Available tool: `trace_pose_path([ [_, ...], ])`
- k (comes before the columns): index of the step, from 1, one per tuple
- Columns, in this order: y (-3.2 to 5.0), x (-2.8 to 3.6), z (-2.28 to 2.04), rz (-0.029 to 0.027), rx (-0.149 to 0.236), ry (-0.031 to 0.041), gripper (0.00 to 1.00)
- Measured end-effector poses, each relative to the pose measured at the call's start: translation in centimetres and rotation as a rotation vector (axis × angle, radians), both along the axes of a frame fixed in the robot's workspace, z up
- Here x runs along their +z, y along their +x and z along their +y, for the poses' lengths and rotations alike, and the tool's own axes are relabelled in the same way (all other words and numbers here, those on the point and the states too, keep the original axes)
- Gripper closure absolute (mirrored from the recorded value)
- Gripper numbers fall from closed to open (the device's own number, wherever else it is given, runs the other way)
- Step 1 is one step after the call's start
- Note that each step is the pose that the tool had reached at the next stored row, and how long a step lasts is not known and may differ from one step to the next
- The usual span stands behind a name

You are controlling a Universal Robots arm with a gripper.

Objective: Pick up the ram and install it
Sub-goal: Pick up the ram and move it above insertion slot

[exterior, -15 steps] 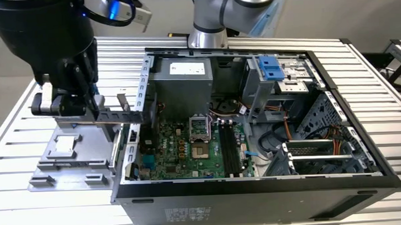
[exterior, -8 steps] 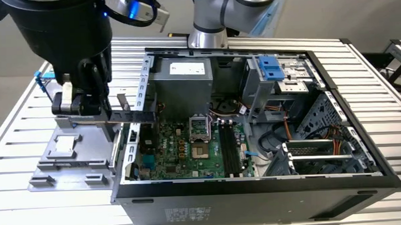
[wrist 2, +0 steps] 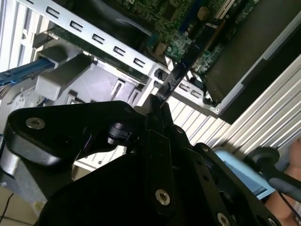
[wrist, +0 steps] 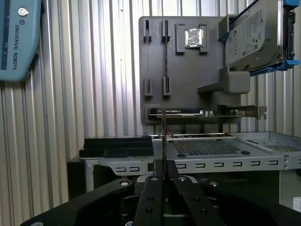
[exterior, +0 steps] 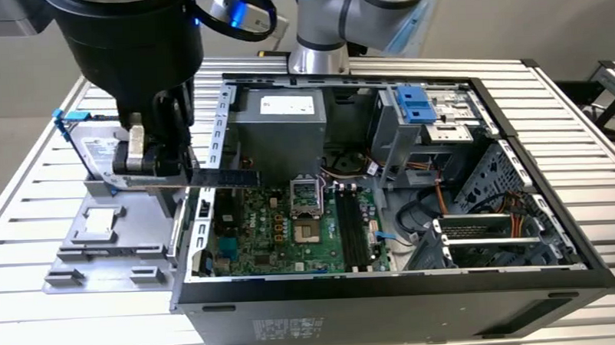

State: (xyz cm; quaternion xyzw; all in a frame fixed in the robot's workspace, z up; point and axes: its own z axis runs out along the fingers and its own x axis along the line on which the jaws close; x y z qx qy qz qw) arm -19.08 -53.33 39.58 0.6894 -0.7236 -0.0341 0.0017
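One claw [exterior: 182, 174] is clenched on the one ram [exterior: 231, 178], holding it level above the side wall of one open computer case [exterior: 394, 307]. Beside the case, one grey fixture [exterior: 95, 249] carries one hard drive [exterior: 94, 153]. Everything stands on a slatted metal worktop [exterior: 23, 228].

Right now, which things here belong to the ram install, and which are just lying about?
In the job: pincer, shut on the ram; long black motherboard slots in the open computer case.
Lying about: hard drive in its blue-handled frame; grey holder plate; small silver chip on that plate.
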Motion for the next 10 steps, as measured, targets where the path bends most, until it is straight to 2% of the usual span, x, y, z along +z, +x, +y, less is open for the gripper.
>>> trace_pose_path([
  [10,2.79,0.0,0.0,0.0013,0.0,-0.0001,1.0],
])
